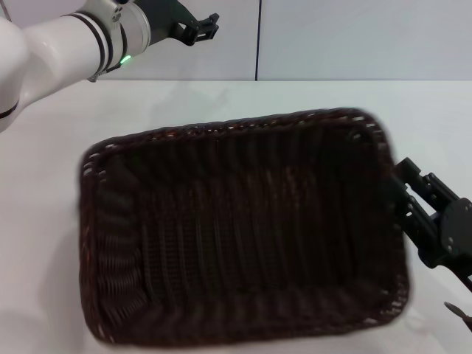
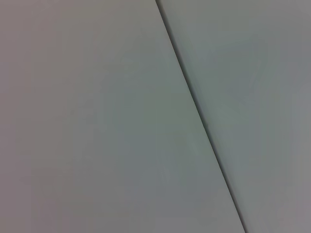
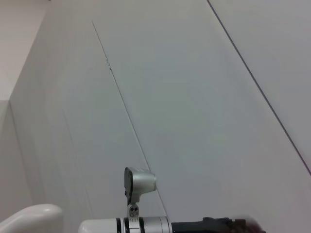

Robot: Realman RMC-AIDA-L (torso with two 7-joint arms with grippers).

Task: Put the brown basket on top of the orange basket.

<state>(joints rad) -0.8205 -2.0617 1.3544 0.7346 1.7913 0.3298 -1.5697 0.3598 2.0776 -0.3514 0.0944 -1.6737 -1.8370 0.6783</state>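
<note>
White tabletop (image 1: 51, 147) meets a pale panelled wall (image 1: 354, 37) across the upper frame. At the right edge, the right gripper (image 1: 404, 193) pinches the short side rim of the brown basket (image 1: 243, 228), which fills the centre and hides whatever lies beneath. The left gripper (image 1: 205, 28) hangs in the upper left, well apart; its finger state is unclear.

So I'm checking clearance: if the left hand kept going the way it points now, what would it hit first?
Probably the wall panel. In the head view the left hand is raised beyond the brown basket, and its wrist camera shows only that pale panelling and a seam, with nothing in between. How far off it is cannot be told.
</note>
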